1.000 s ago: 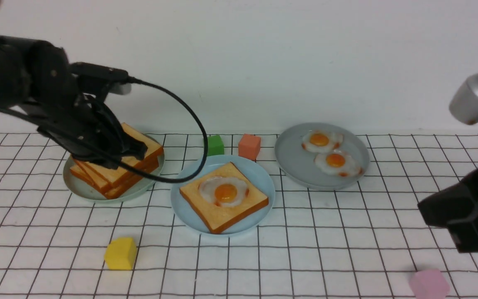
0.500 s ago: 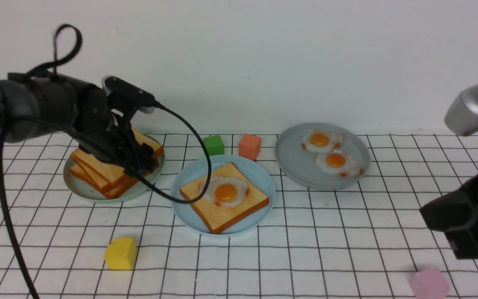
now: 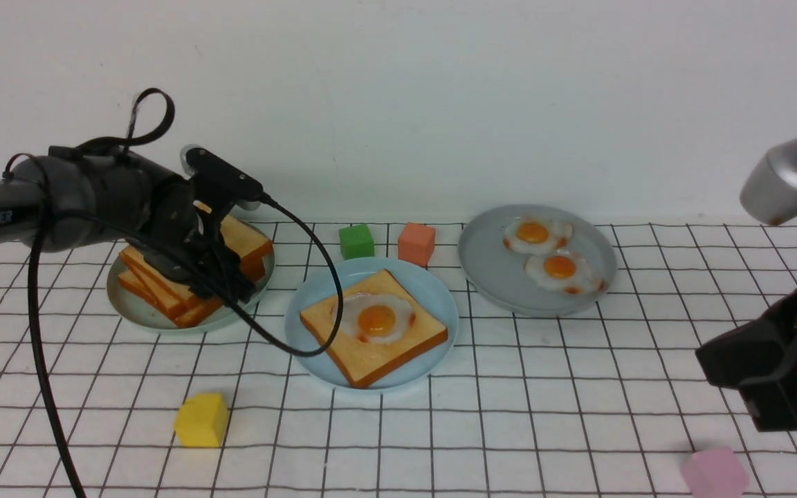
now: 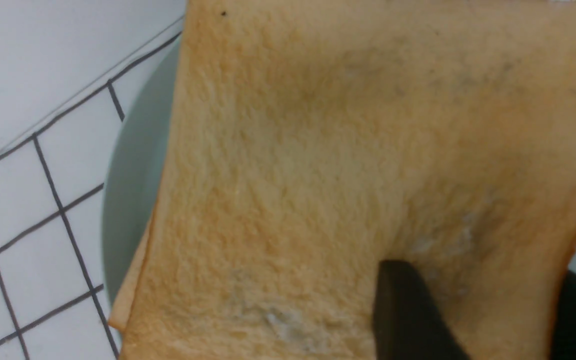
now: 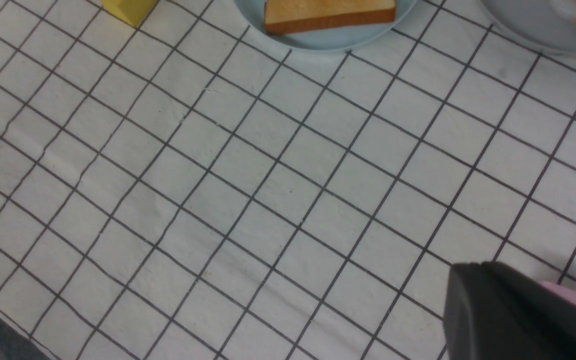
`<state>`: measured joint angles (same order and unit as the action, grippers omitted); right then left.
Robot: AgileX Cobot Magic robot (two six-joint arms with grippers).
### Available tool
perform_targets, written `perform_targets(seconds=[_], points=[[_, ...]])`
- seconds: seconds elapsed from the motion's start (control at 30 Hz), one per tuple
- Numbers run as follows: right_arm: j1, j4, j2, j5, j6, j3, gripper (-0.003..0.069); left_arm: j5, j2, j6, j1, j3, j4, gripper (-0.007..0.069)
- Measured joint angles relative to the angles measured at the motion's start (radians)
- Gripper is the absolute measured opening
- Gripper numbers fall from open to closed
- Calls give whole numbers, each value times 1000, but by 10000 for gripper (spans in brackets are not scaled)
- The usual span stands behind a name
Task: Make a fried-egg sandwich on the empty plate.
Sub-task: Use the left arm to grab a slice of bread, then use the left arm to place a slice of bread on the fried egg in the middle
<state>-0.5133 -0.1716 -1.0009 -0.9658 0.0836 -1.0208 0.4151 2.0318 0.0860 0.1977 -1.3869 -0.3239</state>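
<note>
Left gripper (image 3: 231,280) low, angled downward; right gripper (image 3: 717,361) hovering, fingers (image 5: 518,312) pressed together.

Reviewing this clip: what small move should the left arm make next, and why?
Probably close the left gripper on the top slice and lift it. One finger lies on that slice at the pile, while the egg on the blue plate has toast beneath only.

place: robot lab bench | evidence: white gridded cloth (image 3: 509,415); bare white wall (image 3: 440,104); toy toast (image 3: 398,346) and eggs (image 3: 560,268) on plates (image 3: 481,277); coloured blocks (image 3: 201,420); black arm (image 3: 87,200) marked PIPER, trailing cable (image 3: 32,332)
</note>
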Motion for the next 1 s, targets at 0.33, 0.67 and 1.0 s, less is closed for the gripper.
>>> perform_targets(seconds=[0.33,0.67,1.0], points=[[-3,-1,1,0,0,0,36,65,-67,-3,0,-2,19,164],[-3,11,3,-1,0,0,48,125,-186,-8,5,1,60,61],[-3,58,104,-3,-24,0,53,156,-257,6,266,3,83,61]])
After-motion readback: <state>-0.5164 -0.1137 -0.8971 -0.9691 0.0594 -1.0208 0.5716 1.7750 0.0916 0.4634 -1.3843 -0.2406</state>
